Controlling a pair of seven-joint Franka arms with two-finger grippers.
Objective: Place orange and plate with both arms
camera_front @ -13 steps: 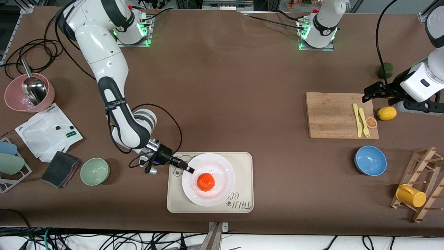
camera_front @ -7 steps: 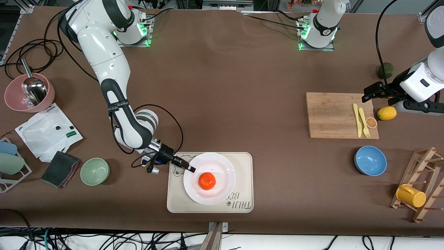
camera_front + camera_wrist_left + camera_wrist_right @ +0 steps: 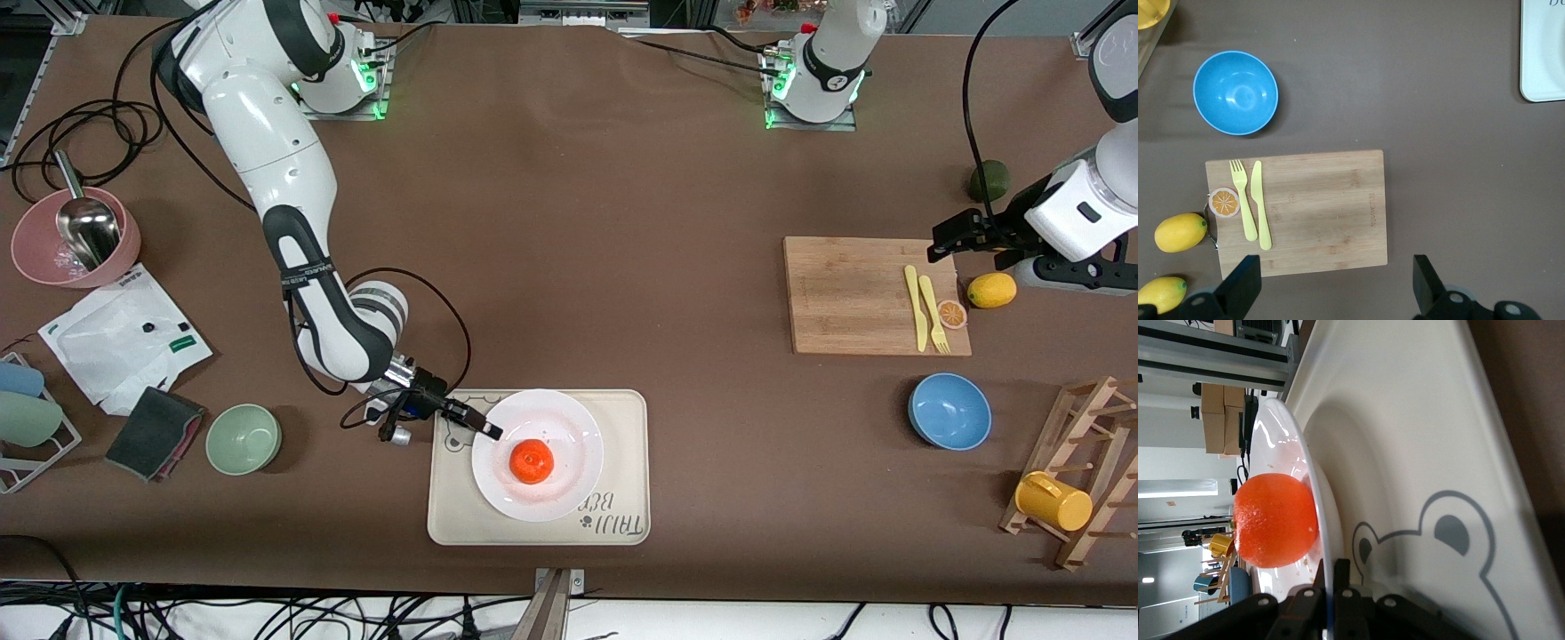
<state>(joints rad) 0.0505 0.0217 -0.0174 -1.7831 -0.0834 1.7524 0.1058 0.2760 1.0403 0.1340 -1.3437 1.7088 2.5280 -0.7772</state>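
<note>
Your right hand (image 3: 484, 431) is low at the rim of the plate (image 3: 569, 418), at the edge facing the right arm's end of the tabletop (image 3: 569, 222). In the right wrist view its fingers (image 3: 1341, 577) are closed thin on the plate's rim, one above and one below. The plate sits on the beige bear-print tray (image 3: 627, 418), which lies near the front edge of the tabletop, and the side of the plate next to the hand looks raised off the tray in the right wrist view. The orange (image 3: 532, 461) rests on the plate, roughly at its centre, not touched by either hand.

Your left hand (image 3: 956, 236) waits in the air over the corner of the wooden cutting board (image 3: 853, 298) at the left arm's end of the tabletop. In the left wrist view its fingers (image 3: 1245, 287) stand wide apart with nothing between them.

On the board lie a yellow fork (image 3: 932, 313) and a yellow knife (image 3: 914, 307) side by side, with an orange slice disc (image 3: 952, 314) at the board's edge. A lemon (image 3: 991, 290) lies just beside the board. A blue bowl (image 3: 949, 411) sits nearer the front camera than the board
</note>
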